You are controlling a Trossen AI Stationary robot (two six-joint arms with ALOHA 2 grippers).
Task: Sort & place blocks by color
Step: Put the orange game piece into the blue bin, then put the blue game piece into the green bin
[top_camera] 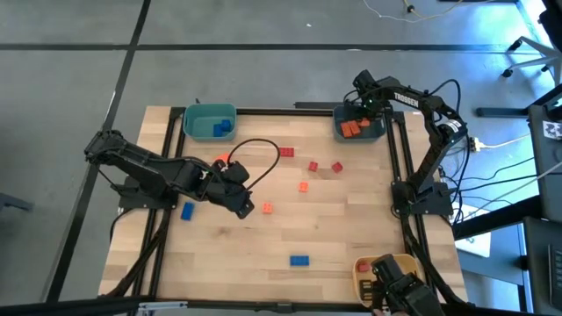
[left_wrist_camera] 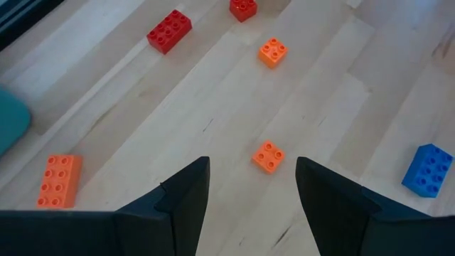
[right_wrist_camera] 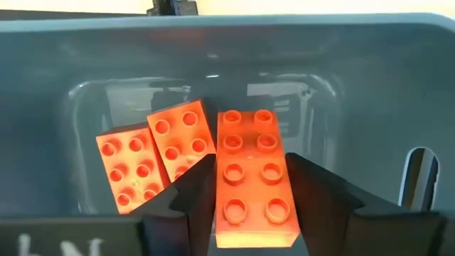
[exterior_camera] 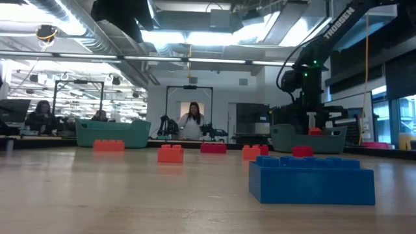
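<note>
I count three orange blocks at the grey-blue bin (right_wrist_camera: 64, 57), my right tool (right_wrist_camera: 252, 192) gripping one orange block (right_wrist_camera: 252, 178) above two lying inside, while my left tool (left_wrist_camera: 252, 206), fingers apart, hovers over the desk (top_camera: 351, 237).

Blocks (top_camera: 303, 187) scattered mid-table; bins (top_camera: 210, 121) at far corners.
</note>
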